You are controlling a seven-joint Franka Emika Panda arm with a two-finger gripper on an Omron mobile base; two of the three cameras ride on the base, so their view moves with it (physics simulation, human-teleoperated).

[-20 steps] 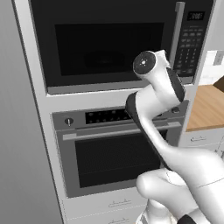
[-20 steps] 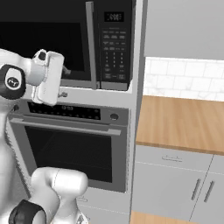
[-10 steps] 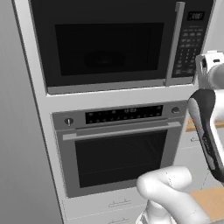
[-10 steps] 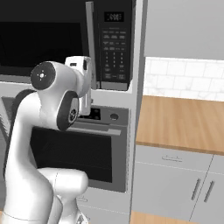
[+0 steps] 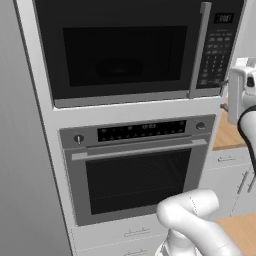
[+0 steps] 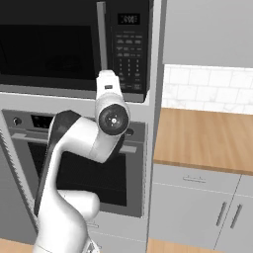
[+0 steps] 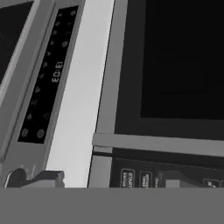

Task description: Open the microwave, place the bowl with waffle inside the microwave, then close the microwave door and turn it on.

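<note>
Kitchen wall: microwave [image 5: 135,50] above oven [image 5: 135,165], microwave door [image 5: 125,47] shut
End effector [image 6: 107,81]: by the handle [image 6: 102,37], can't tell how open

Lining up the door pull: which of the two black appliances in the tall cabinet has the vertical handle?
The upper one, the microwave. Its grey bar handle runs vertically beside the keypad, while the oven below has a horizontal handle and knobs.

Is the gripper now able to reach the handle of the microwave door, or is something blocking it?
Probably yes. The door is shut and its grey handle stands bare, nothing in front of it. The hand view looks at the handle's lower end from close by, beside the keypad.
</note>
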